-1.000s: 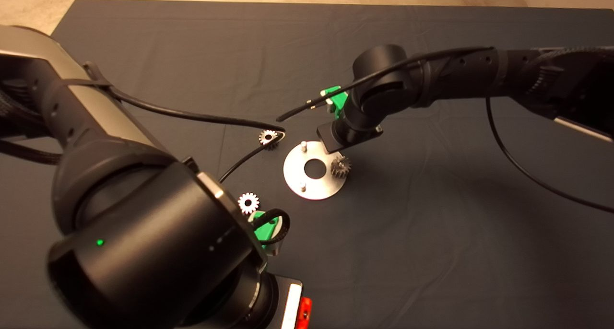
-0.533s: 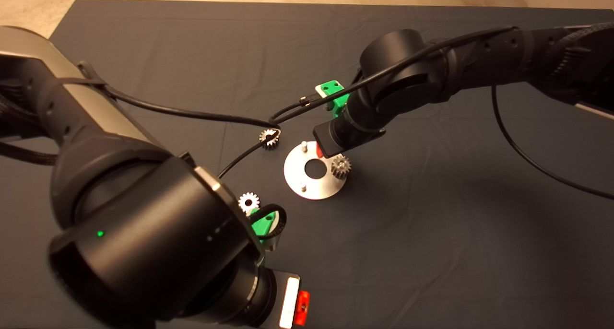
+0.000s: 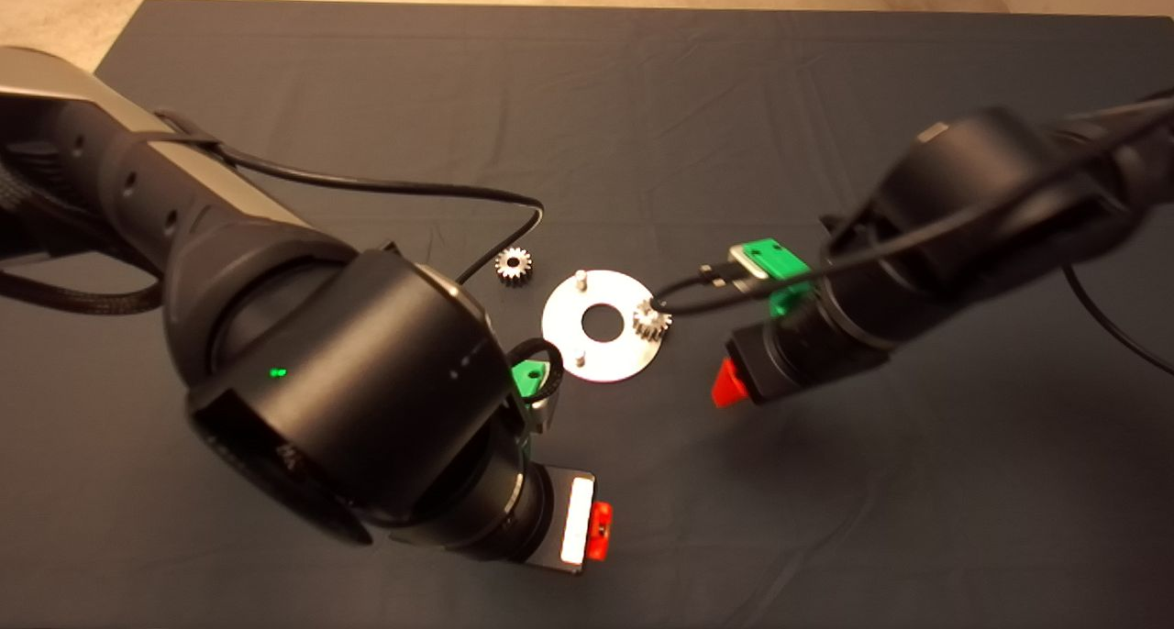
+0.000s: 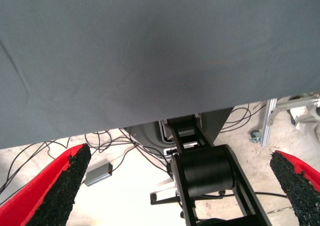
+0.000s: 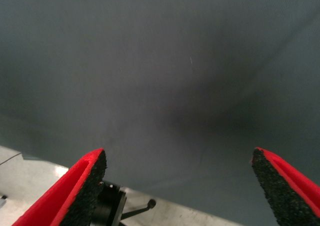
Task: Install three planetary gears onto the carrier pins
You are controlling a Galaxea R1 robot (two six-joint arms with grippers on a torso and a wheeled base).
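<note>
The right gripper (image 3: pixel 729 386), jaws spread and empty, has pulled back from the carrier disc (image 3: pixel 601 358), leaving one gear (image 3: pixel 651 321) on its right-hand pin, while the left gripper (image 3: pixel 601 530), also released, moves with its arm hiding the second loose gear.

One gear (image 3: pixel 651 321) sits on a carrier pin; another gear (image 3: pixel 514 264) lies beside the disc (image 3: pixel 596 358).

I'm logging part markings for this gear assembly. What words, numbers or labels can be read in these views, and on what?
None can be read.
The white label patch on the left black arm's wrist shows no legible text.
The flat shiny silver disc, the small silver-grey gears and the dark mat bear no visible marks.
</note>
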